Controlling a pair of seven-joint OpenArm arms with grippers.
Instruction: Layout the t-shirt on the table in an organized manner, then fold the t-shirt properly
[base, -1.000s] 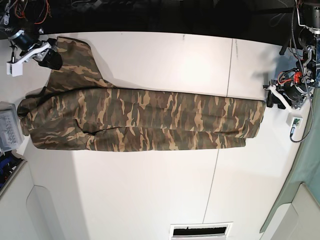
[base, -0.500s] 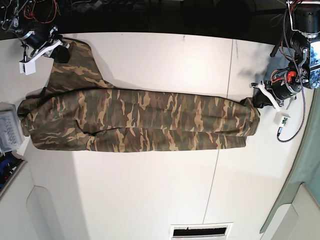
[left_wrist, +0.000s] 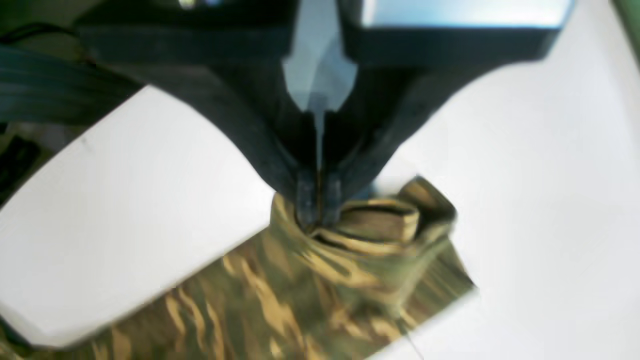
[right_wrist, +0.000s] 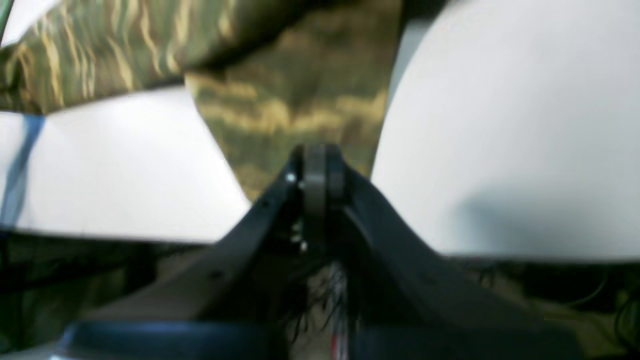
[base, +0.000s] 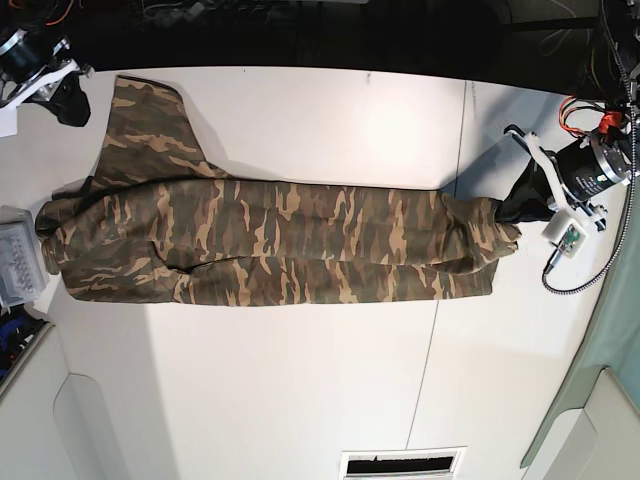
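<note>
T-shirt (base: 280, 245): camouflage print, lies in a long folded band across the table (base: 300, 380), one sleeve spread flat toward the far-left corner in the base view.
Hem end: bunched and lifted slightly at the right of the base view.
Left end effector (left_wrist: 317, 207): jaws together, clamped on a fold of the t-shirt at that bunched end.
Right end effector (right_wrist: 317, 165): jaws together, tips in the air, clear of the sleeve; cloth between the jaws cannot be confirmed.
Table: white, with a thin dark seam (base: 440, 290) crossing it under the t-shirt.
Vent panel (base: 402, 462): slotted, at the table's near edge.
</note>
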